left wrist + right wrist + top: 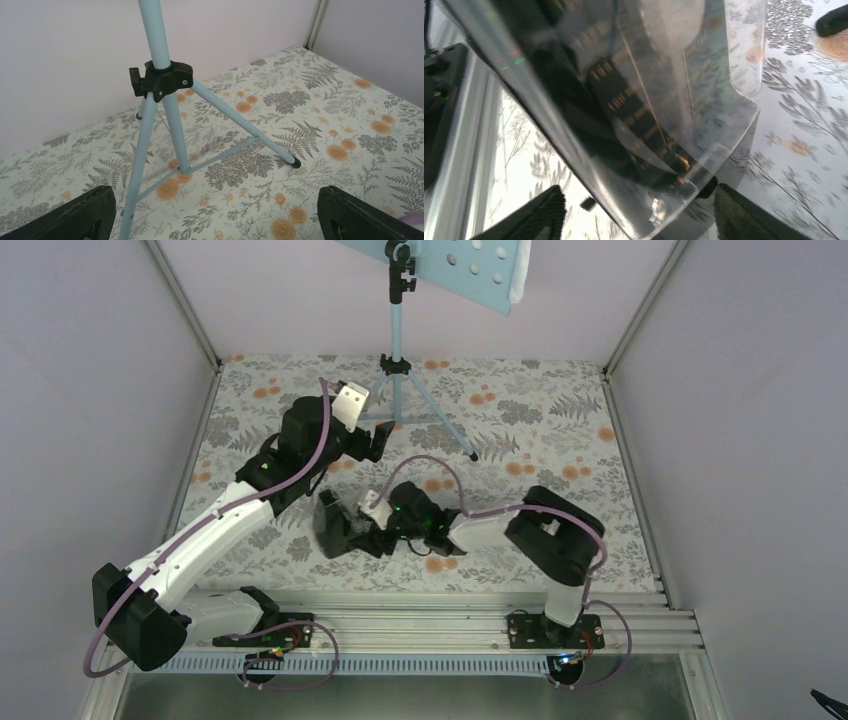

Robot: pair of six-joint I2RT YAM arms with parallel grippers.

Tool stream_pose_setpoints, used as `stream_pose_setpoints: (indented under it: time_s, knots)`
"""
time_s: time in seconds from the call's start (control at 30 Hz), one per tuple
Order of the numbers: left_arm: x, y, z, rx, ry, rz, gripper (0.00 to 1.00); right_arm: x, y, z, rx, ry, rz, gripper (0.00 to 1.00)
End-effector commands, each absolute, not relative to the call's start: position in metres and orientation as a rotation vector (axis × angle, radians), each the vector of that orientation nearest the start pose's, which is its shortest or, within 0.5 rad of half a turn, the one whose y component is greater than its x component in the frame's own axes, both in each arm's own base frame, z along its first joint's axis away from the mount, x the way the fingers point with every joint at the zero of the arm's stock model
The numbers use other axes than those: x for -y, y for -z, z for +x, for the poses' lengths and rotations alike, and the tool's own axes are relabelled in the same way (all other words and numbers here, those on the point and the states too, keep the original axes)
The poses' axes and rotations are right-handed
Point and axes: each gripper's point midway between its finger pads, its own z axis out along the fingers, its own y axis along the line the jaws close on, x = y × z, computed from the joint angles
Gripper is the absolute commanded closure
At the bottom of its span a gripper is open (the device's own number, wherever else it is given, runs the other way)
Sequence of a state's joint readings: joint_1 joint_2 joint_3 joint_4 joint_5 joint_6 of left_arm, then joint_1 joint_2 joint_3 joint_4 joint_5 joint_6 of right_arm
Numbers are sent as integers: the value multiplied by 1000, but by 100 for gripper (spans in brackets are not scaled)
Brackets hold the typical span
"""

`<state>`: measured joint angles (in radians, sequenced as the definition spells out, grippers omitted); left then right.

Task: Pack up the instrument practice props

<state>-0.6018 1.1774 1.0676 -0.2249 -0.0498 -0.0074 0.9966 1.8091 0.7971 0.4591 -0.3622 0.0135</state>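
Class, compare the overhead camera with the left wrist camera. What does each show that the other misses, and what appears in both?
Only overhead: the stand's hole-dotted tray, the left arm, the right arm, and the black box near the right arm's end.
Only left wrist: a close view of the side knob on the black leg clamp, seen from low down.
Both: the blue tripod legs and the floral table cover.

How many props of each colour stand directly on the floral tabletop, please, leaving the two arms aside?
Light blue: 1, the tripod music stand
Black: 1, the wedge-shaped box
Total: 2
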Motion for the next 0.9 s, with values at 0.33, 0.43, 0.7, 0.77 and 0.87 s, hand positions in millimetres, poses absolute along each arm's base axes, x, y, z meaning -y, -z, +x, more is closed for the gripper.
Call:
stream_pose_setpoints:
  time_s: [0.33, 0.43, 0.7, 0.77, 0.87]
  knots:
    - [208, -324, 334, -1802, 329, 487, 0, -560, -22, 264, -2049, -642, -929, 31]
    - [207, -324, 333, -1800, 328, 485, 0, -580, -21, 284, -2070, -560, -912, 31]
    - [201, -324, 334, -1804, 305, 460, 0, -591, -83, 266, -1867, -717, -1020, 14]
    - [197, -328, 334, -1796, 295, 438, 0, -576, -102, 255, -1826, -750, -1028, 10]
    - [181, -335, 337, -1784, 286, 379, 0, -531, -124, 235, -1779, -767, -1038, 2]
